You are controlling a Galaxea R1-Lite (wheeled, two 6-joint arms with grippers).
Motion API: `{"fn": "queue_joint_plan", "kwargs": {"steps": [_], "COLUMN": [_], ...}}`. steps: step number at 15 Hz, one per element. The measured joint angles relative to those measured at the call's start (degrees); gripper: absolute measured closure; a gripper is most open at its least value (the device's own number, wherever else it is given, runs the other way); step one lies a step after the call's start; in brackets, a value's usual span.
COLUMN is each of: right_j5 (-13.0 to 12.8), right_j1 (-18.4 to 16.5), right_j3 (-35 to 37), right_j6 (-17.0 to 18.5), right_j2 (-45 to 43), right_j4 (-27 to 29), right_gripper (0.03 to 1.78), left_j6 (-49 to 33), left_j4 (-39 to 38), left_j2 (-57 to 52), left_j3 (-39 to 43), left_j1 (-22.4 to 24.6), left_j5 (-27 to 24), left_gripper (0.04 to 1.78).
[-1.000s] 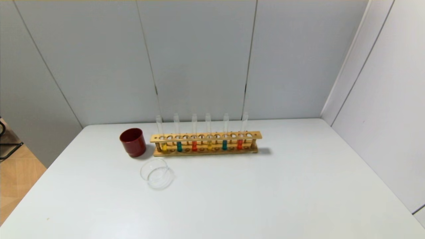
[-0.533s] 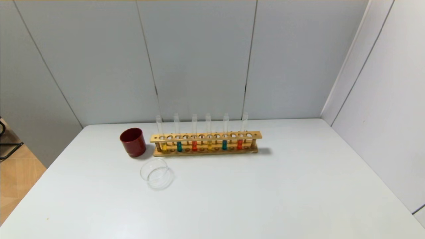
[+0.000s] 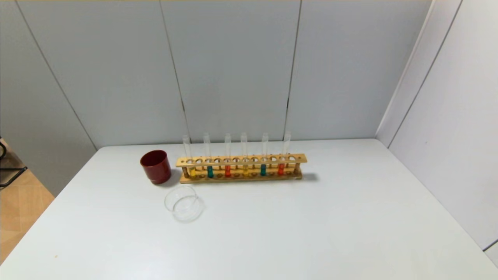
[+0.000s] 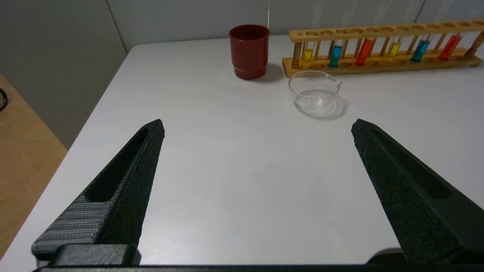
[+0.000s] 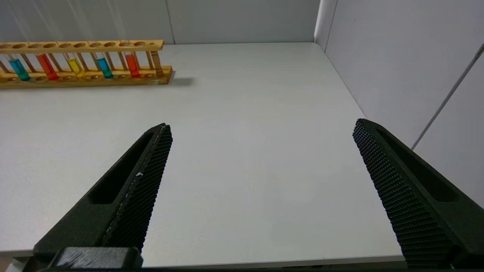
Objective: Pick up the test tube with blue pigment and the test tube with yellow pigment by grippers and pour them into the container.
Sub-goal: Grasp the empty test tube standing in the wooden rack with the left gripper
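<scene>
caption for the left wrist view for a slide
Open left gripper above the table, facing the container, red cup and rack of tubes.

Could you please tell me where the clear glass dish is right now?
In the head view, the low clear glass dish sits on the white table, left of centre, just in front of the wooden tube rack's left end and the dark red cup.

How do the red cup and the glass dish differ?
The red cup is opaque dark red; the glass dish is clear. The cup is taller and straight-walled, the dish low with a pouring lip. The cup stands at the rack's left end, the dish nearer the robot, apart from it. Both are upright, round and look empty.
</scene>
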Motion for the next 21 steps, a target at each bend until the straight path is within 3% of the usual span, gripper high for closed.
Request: {"fn": "queue_joint_plan", "kwargs": {"steps": [5,11,15,21], "right_j5": [0.0,0.0,0.0,0.0], "right_j1": [0.0,0.0,0.0,0.0], "right_j3": [0.0,0.0,0.0,0.0], "right_j6": [0.0,0.0,0.0,0.0], "right_j2": [0.0,0.0,0.0,0.0], "right_j4": [0.0,0.0,0.0,0.0], "right_gripper": [0.06,0.06,0.06,0.06], "left_j6": [3.9,4.8,4.5,1.0], "left_j4": [9.0,11.2,6.1,-8.7], "left_j2": [3.0,24.1,38.9,60.3], "left_j3": [-14.3,-36.7,-43.4,-44.5], "left_j1": [-0.1,-0.5,-0.7,-0.7], "left_j5": [-6.1,-9.9,-10.1,-10.3], "left_gripper": [0.07,0.07,0.07,0.07]}}
